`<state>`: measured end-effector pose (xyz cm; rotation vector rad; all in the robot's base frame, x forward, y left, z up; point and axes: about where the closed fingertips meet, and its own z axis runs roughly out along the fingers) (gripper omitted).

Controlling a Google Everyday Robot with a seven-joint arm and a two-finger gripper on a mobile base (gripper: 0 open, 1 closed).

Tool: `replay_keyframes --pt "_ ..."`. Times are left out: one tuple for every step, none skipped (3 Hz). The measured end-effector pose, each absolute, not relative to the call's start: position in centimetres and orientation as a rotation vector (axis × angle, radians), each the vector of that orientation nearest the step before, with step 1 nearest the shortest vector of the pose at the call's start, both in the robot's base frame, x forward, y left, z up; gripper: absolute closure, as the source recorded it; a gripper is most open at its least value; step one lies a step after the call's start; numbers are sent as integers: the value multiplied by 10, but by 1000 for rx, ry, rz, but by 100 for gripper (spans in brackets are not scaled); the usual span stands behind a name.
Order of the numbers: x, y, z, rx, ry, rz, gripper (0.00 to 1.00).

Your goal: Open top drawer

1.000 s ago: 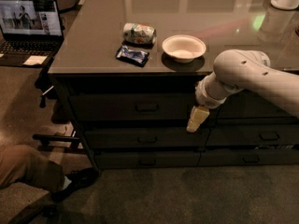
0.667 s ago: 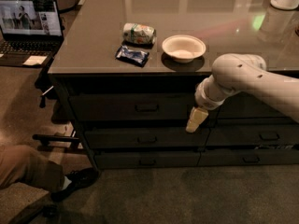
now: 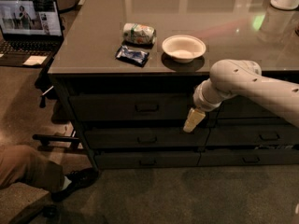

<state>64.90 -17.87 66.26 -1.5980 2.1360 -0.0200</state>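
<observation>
Grey surface carries a can lying on its side, a dark packet just in front of it and a white bowl to their right. Under its front edge sits the top drawer, shut, with its bar handle at the middle of the panel. The pale arm reaches in from the right. The hand hangs pointing down at the drawer's right end, well right of the handle and over the panel's lower edge. Whether the hand is open or closed cannot be told. A laptop glows at far left. A leg and a shoe show on the floor.
</observation>
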Motion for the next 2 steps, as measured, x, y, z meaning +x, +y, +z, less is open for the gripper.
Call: replay_keyframes --pt "655 -175 653 -1596 2131 2 8" --pt "655 -175 653 -1596 2131 3 26"
